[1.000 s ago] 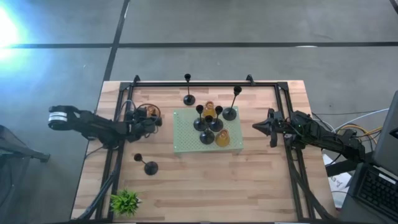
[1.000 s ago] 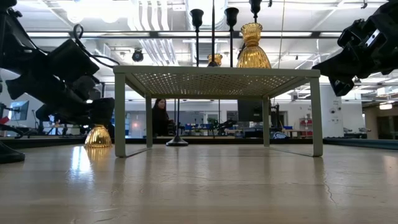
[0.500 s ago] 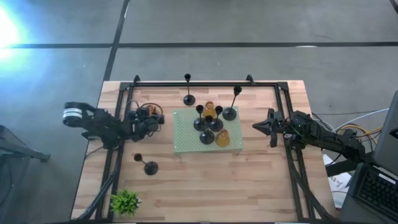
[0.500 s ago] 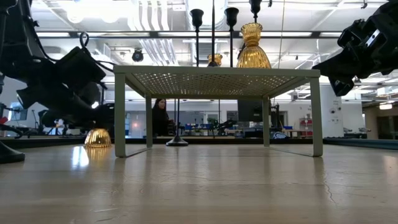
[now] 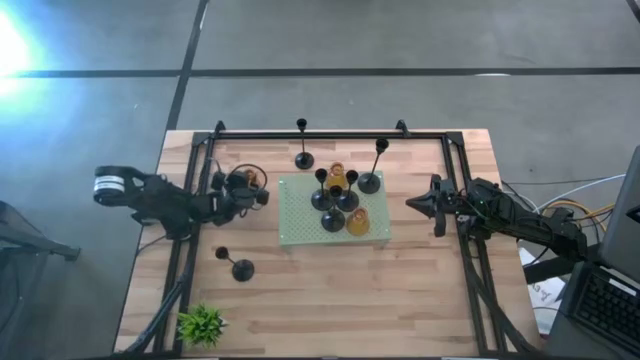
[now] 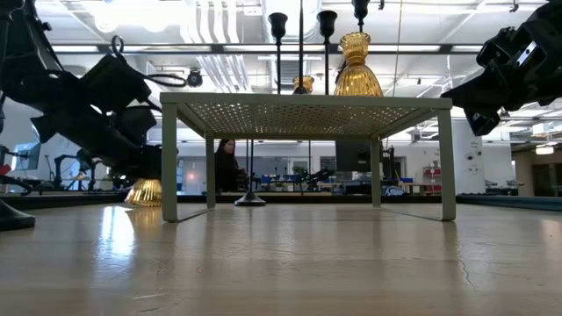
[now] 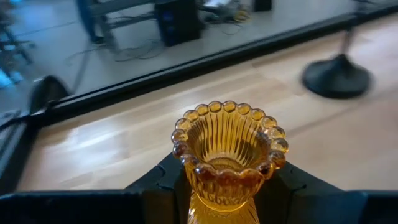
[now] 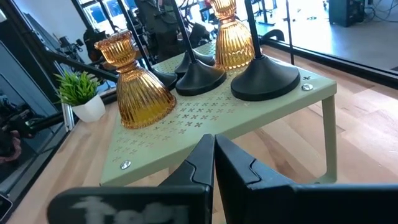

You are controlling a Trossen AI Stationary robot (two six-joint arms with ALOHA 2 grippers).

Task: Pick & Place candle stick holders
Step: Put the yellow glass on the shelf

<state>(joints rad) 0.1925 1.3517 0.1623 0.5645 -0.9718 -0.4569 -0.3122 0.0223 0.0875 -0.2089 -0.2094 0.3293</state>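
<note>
Left of the pale green stand (image 5: 300, 232), bare wood all round, the left gripper (image 7: 227, 190) reaches in low, fingers pinching an amber holder (image 7: 227, 155) at its neck. Right gripper (image 5: 412, 204) hovers right of the stand, fingers pressed together.

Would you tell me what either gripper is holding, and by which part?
The left gripper clasps the amber glass candle holder around its neck; the right gripper holds nothing.
</note>
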